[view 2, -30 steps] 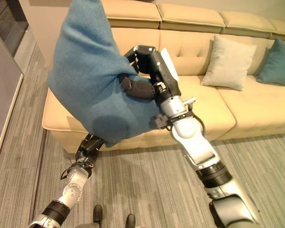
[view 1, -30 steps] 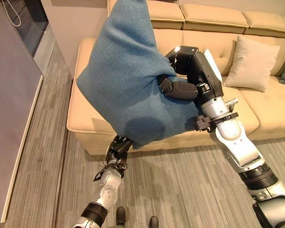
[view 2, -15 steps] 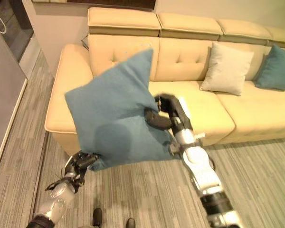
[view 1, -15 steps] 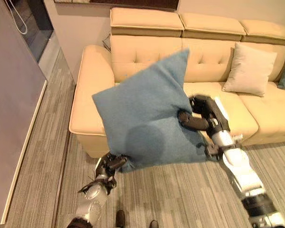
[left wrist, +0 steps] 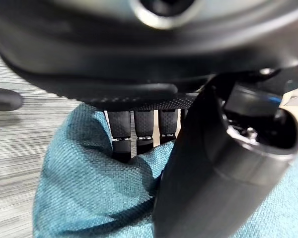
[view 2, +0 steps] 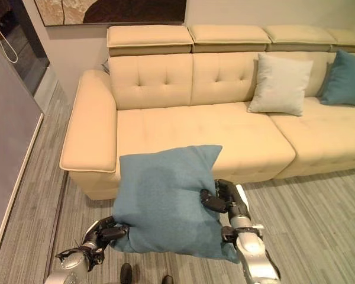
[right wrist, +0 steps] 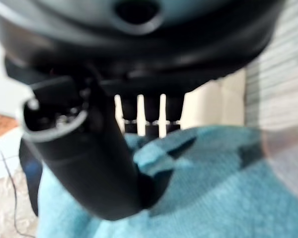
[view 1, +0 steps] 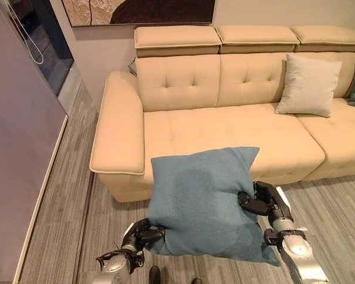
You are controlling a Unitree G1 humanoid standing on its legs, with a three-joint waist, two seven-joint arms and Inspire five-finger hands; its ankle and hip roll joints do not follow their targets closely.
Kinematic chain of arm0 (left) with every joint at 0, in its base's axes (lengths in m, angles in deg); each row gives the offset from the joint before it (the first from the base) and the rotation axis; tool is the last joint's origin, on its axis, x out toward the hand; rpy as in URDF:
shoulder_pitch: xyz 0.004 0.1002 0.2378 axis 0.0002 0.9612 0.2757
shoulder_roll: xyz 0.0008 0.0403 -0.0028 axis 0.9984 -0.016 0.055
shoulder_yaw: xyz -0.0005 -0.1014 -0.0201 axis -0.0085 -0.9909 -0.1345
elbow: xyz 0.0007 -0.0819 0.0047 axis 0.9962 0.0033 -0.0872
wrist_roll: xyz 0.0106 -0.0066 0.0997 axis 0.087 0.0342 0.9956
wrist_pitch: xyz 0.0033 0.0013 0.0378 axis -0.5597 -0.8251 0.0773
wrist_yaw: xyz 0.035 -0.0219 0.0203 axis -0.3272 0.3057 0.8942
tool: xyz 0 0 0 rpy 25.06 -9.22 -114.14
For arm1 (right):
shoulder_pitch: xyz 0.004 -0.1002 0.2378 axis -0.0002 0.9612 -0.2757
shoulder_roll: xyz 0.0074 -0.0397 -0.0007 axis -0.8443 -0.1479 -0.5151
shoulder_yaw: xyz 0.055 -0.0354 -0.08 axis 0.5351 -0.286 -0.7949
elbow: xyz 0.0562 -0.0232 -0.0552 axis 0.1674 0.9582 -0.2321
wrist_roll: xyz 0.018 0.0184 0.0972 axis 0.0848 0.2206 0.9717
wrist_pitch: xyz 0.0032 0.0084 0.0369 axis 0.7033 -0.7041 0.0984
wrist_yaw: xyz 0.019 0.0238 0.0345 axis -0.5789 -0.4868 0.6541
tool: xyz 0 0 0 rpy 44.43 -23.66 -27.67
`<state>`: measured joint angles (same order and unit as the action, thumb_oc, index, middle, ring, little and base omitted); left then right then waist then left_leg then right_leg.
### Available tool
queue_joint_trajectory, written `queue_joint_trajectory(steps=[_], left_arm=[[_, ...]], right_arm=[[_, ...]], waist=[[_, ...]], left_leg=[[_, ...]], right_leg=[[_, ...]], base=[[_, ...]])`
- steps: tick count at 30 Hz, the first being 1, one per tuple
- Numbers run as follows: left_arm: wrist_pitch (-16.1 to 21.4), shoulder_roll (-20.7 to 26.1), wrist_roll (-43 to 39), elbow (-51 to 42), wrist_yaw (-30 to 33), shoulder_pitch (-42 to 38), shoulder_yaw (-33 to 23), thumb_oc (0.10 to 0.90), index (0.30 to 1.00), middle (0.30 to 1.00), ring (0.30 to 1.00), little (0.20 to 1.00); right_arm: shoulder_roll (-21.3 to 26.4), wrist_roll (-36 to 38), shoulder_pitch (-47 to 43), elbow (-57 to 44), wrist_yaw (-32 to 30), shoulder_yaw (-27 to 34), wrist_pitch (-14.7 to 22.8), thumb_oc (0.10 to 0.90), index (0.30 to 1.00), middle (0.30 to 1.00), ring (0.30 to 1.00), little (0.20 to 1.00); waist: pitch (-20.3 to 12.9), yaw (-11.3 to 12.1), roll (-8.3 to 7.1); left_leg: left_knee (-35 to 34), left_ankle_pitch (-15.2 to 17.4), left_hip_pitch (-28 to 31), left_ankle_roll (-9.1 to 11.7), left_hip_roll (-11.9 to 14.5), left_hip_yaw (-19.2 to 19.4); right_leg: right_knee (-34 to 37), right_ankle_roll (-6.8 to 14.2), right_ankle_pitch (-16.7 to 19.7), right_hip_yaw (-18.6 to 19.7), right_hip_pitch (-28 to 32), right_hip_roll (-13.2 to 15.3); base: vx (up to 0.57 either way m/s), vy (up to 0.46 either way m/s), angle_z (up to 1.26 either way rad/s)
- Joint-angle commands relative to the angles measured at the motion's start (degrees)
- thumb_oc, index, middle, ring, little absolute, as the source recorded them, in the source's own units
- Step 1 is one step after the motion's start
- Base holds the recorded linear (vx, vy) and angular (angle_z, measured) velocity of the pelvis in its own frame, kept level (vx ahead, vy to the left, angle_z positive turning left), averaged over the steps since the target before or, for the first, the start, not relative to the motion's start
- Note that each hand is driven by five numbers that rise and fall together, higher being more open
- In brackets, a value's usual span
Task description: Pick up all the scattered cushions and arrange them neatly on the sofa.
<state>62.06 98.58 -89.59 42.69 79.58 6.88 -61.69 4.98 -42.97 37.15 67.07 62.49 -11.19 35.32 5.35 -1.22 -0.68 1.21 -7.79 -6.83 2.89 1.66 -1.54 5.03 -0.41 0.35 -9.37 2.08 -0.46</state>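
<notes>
A large blue cushion (view 1: 202, 201) hangs low in front of the beige sofa (view 1: 225, 124), held between both hands. My left hand (view 1: 143, 232) pinches its lower left corner, fingers (left wrist: 121, 134) and thumb curled into the cloth. My right hand (view 1: 261, 200) grips its right edge, thumb (right wrist: 99, 163) pressed into the fabric. A cream cushion (view 1: 307, 84) leans upright against the sofa's back at the right. Another blue cushion (view 2: 344, 78) stands beside it at the far right.
The sofa's left armrest (view 1: 115, 130) and its left and middle seats lie bare behind the held cushion. Grey striped carpet (view 1: 65, 195) covers the floor. A plain grey-mauve wall (view 1: 23, 112) runs along the left. A picture (view 1: 136, 10) hangs above the sofa.
The blue cushion has dropped from high in front of the sofa's back to low before the seat, both hands still holding it. The camera has tilted up too.
</notes>
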Motion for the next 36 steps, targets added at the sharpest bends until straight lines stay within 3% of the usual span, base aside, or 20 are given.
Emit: queue_joint_trajectory(steps=[1,2,4,8,10,13,16,19,21,25,29,30,31,33,35,36], left_arm=[[7.62,-4.09,-0.04,-5.87,-6.31,-8.98,-0.49,0.4,0.3,0.3,0.3,0.3],[7.41,-4.34,0.53,-5.44,-6.0,-9.19,-0.36,0.4,0.3,0.3,0.3,0.3],[7.75,-4.5,0.75,-5.54,-5.5,-9.55,-0.54,0.4,0.3,0.3,0.3,0.3],[7.9,-3.98,0.67,-6.92,-5.0,-8.47,-1.3,0.4,0.3,0.3,0.3,0.3],[8.06,-3.68,1.01,-7.38,-4.82,-7.82,-2.04,0.4,0.3,0.3,0.3,0.3],[8.25,-3.27,0.78,-8.17,-4.08,-7.75,-2.52,0.4,0.3,0.3,0.3,0.3],[8.76,-2.58,1.14,-9.08,-3.82,-7.86,-2.86,0.4,0.3,0.3,0.3,0.3],[8.94,-2.42,1.4,-8.84,-3.93,-8.06,-2.64,0.4,0.3,0.3,0.3,0.3],[8.98,-2.36,1.91,-9.07,-3.58,-8.25,-2.4,0.4,0.3,0.3,0.3,0.3],[9.34,-2.74,1.65,-9.43,-3.43,-8.16,-2.88,0.4,0.3,0.3,0.3,0.3],[9.23,-3.52,1.69,-8.85,-3.73,-7.33,-2.84,0.4,0.3,0.3,0.3,0.3],[9.18,-4.11,1.77,-8.49,-4.06,-6.84,-2.47,0.4,0.3,0.3,0.3,0.3],[9.18,-4.12,1.77,-8.49,-4.05,-6.83,-2.46,0.4,0.3,0.3,0.3,0.3],[9.15,-4.42,1.84,-8.24,-4.1,-7.28,-1.98,0.4,0.3,0.3,0.3,0.3],[9.16,-4.72,1.54,-8.12,-3.73,-8.04,-1.7,0.4,0.3,0.3,0.3,0.3],[9.14,-4.83,1.5,-8.1,-3.63,-8.26,-1.62,0.4,0.3,0.3,0.3,0.3]], right_arm=[[1.48,-0.08,-3.82,-7.69,1.62,0.03,6.53,0.4,0.3,0.3,0.3,0.3],[1.64,-0.23,-3.74,-7.47,1.4,-0.04,6.24,0.4,0.3,0.3,0.3,0.3],[1.34,-0.4,-4.28,-6.78,0.97,-0.52,6.09,0.4,0.3,0.3,0.3,0.3],[0.74,-1.11,-5.02,-6.1,0.94,-1.63,5.8,0.4,0.3,0.3,0.3,0.3],[0.28,-2.72,-5.56,-6.04,0.9,-2.12,5.45,0.4,0.3,0.3,0.3,0.3],[-0.17,-3.36,-6.38,-6.63,1.05,-2.67,5.17,0.4,0.3,0.3,0.3,0.3],[-1.05,-3.41,-6.84,-6.32,1.13,-3.11,5.47,0.4,0.3,0.3,0.3,0.3],[-0.89,-3.48,-7.74,-6.1,1.2,-3.29,5.31,0.4,0.3,0.3,0.3,0.3],[-0.46,-3.07,-8.22,-5.89,1.12,-3.69,5.24,0.4,0.3,0.3,0.3,0.3],[-0.18,-3.01,-7.91,-6.11,1.09,-4.03,5.2,0.4,0.3,0.3,0.3,0.3],[-0.04,-2.44,-6.94,-6.39,1.29,-3.72,5.28,0.4,0.3,0.3,0.3,0.3],[0.41,-1.75,-6.42,-6.33,1.26,-3.32,5.81,0.4,0.3,0.3,0.3,0.3],[0.42,-1.74,-6.41,-6.32,1.27,-3.32,5.82,0.4,0.3,0.3,0.3,0.3],[0.92,-1.25,-6.28,-6.45,0.81,-2.87,6.19,0.4,0.3,0.3,0.3,0.3],[1.6,-1.01,-6.49,-6.57,0.11,-2.5,6.07,0.4,0.3,0.3,0.3,0.3],[1.74,-1.09,-6.55,-6.39,-0.02,-2.53,5.98,0.4,0.3,0.3,0.3,0.3]], waist=[[-2.99,0.25,-1.67],[-3.2,0.06,-1.51],[-2.92,0.64,-1.64],[-3.19,1.59,-1.41],[-2.96,2.21,-1.01],[-1.07,1.88,-0.45],[-0.05,1.63,0.42],[-0.52,1.23,0.76],[-0.99,0.49,0.45],[-0.74,-0.17,0.38],[-2.5,-0.26,-0.48],[-3.07,-0.16,-0.71],[-3.06,-0.19,-0.67],[-2.16,0.02,-1.15],[-0.64,0.34,-2.23],[-0.51,0.51,-2.36]], left_leg=[[6.99,10.85,-0.71,1.13,-1.82,-1.32],[5.55,9.73,-2.0,0.42,-2.83,0.5],[5.94,9.02,-4.9,0.29,-4.17,0.57],[4.9,9.74,-2.33,-0.84,-4.49,0.02],[3.79,10.76,0.5,-2.68,-4.41,1.13],[3.9,11.35,2.28,-4.62,-4.32,1.54],[3.83,12.33,3.76,-5.45,-3.95,1.22],[2.26,13.59,6.34,-5.22,-3.74,0.76],[1.08,14.64,8.59,-4.76,-4.04,0.39],[0.07,15.66,11.17,-3.86,-3.63,-0.71],[1.47,17.64,12.26,-2.1,-2.95,-1.0],[6.83,16.91,10.77,0.09,-1.17,-0.59],[7.05,17.04,10.68,0.13,-1.12,-0.64],[16.01,13.67,5.66,1.59,-0.09,-0.73],[24.65,10.69,-0.28,1.15,1.49,1.3],[25.31,11.53,-1.78,0.63,1.37,1.69]], right_leg=[[-4.39,3.75,-4.95,0.23,-1.2,1.88],[-4.25,3.87,-5.05,0.36,-1.21,1.77],[-4.78,3.95,-5.47,1.76,-1.49,1.38],[-8.37,4.13,-7.39,3.37,-1.51,1.35],[-15.08,5.67,-7.62,3.88,-2.83,3.04],[-27.46,8.22,-3.66,4.58,-7.83,4.55],[-33.41,8.55,-3.25,3.54,-12.45,5.58],[-26.93,7.32,-4.6,1.89,-13.33,6.05],[-19.13,7.35,-2.64,1.24,-14.97,6.08],[-15.54,8.02,-0.17,0.65,-16.72,5.97],[-11.03,7.08,0.06,0.83,-12.13,5.17],[-9.01,5.86,-1.07,0.61,-8.51,3.67],[-8.94,5.83,-1.05,0.55,-8.45,3.63],[-8.31,4.71,-1.59,0.45,-6.78,3.41],[-7.74,3.29,-2.75,0.15,-5.07,3.43],[-7.76,3.11,-3.02,0.24,-4.82,3.35]], base=[[0.1,0.051,-0.07],[0.06,0.057,-0.07],[0.07,0.071,-0.04],[0.15,0.117,-0.49],[0.21,0.223,-0.53],[0.08,0.13,-0.43],[0.08,0.075,-0.05],[0.22,-0.035,-0.05],[0.21,-0.096,0.0],[0.17,-0.118,0.1],[0.24,-0.241,0.29],[0.22,-0.308,0.32],[0.18,-0.3,0.35],[0.02,-0.17,0.25],[0.02,-0.234,-0.11],[0.14,-0.208,-0.08]])
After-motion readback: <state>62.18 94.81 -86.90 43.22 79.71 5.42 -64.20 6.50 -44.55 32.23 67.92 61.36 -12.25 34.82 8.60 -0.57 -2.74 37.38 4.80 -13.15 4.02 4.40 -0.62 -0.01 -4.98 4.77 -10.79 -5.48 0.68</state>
